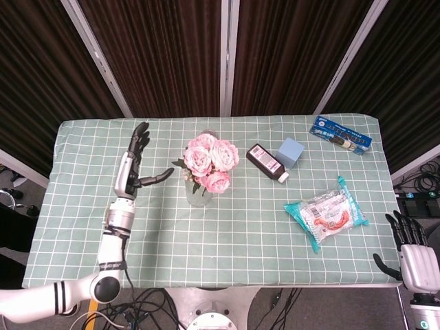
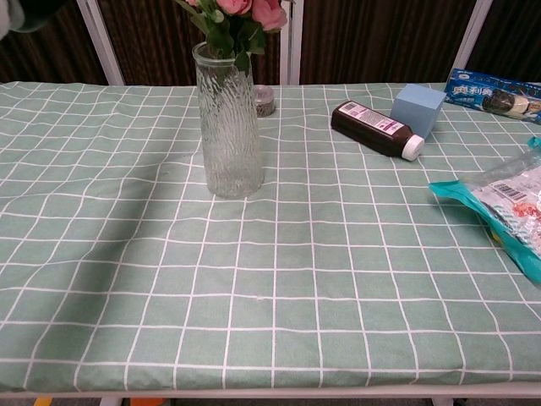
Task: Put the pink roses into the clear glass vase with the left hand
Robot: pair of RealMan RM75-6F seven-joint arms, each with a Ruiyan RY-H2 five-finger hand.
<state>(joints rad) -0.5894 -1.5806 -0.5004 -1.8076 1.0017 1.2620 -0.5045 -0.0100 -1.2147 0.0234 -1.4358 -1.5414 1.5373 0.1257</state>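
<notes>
Where upright, vase (image 2: 226, 118) holding roses (image 1: 210, 159)

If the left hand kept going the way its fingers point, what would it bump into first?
The left hand points its fingers toward the table's far edge. Nothing stands in that line; beyond it hangs the dark curtain, though depth is unclear.

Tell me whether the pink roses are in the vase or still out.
In. The pink roses stand in the clear glass vase; the left hand is open, apart from them.

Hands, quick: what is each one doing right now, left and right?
Left hand: open, fingers spread, holding nothing, left of the clear glass vase with the pink roses in it.
Right hand: open, holding nothing, off the table's right edge.
</notes>
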